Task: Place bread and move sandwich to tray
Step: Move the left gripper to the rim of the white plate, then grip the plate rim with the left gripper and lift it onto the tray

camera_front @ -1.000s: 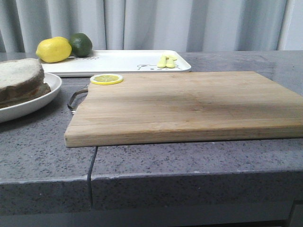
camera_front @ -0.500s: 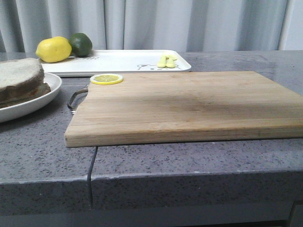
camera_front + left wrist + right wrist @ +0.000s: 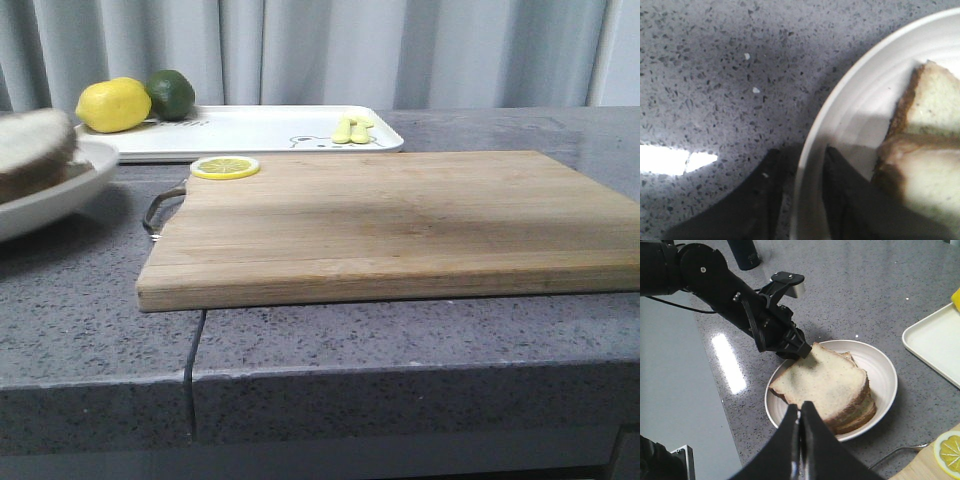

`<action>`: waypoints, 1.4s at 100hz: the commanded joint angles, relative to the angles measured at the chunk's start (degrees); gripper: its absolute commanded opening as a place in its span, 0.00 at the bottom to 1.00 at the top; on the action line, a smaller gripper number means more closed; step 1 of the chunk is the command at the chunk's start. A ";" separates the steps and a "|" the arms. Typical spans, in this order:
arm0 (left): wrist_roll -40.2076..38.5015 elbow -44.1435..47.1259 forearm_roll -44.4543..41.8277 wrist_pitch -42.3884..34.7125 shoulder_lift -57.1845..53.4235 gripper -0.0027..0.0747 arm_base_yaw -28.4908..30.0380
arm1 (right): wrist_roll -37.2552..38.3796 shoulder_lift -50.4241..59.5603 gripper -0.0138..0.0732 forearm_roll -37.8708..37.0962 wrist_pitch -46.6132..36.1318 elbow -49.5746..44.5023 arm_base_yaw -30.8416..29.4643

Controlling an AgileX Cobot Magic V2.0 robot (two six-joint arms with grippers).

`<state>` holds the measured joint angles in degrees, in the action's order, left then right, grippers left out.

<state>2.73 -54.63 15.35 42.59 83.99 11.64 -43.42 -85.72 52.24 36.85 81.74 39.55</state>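
Bread [image 3: 822, 380] — thick, brown-crusted slices — fills round white plate [image 3: 879, 371].

In the front view the plate [image 3: 50, 190] and its bread [image 3: 35, 150] are blurred and cut off by the left edge. The left wrist view crops both, and the bread's filling stays hidden.

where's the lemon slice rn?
Front view: the lemon slice lies flat on the cutting board's far-left corner, just in front of the tray and right of the plate.
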 commanded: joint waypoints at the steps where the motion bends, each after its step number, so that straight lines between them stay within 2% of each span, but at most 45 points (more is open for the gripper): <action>1: 0.15 -0.93 -0.74 0.08 -0.54 0.12 0.00 | -0.87 2.56 0.09 1.55 -1.36 1.46 -0.13; 11: 0.15 -1.00 -0.59 0.40 -0.54 0.01 0.00 | -0.87 2.56 0.09 1.55 -1.30 1.46 -0.13; 27: 0.15 -2.70 1.89 2.25 -0.65 0.01 0.00 | -0.87 2.56 0.09 1.55 -1.30 1.46 -0.13; 46: 0.15 -9.48 8.33 6.28 -0.65 0.01 0.00 | -0.87 2.56 0.09 1.55 -1.30 1.46 -0.13; 64: 2.61 -15.66 19.23 5.56 -0.65 0.01 0.00 | -0.87 2.66 0.09 1.55 -1.01 1.46 -0.13; 83: 2.73 -20.40 23.45 0.89 0.37 0.01 -1.82 | -0.87 4.18 0.09 1.55 -0.89 1.46 -0.13; 100: 2.73 -28.31 25.16 -1.63 8.56 0.01 -6.91 | -0.87 8.68 0.09 1.25 -0.75 1.46 -0.13; 140: 2.34 -56.50 35.40 4.40 33.80 0.01 -12.88 | -0.82 20.87 0.09 0.71 0.59 1.46 -0.13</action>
<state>5.71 -104.81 44.89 48.11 118.30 -0.41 -43.42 -67.59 51.57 39.38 81.74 39.55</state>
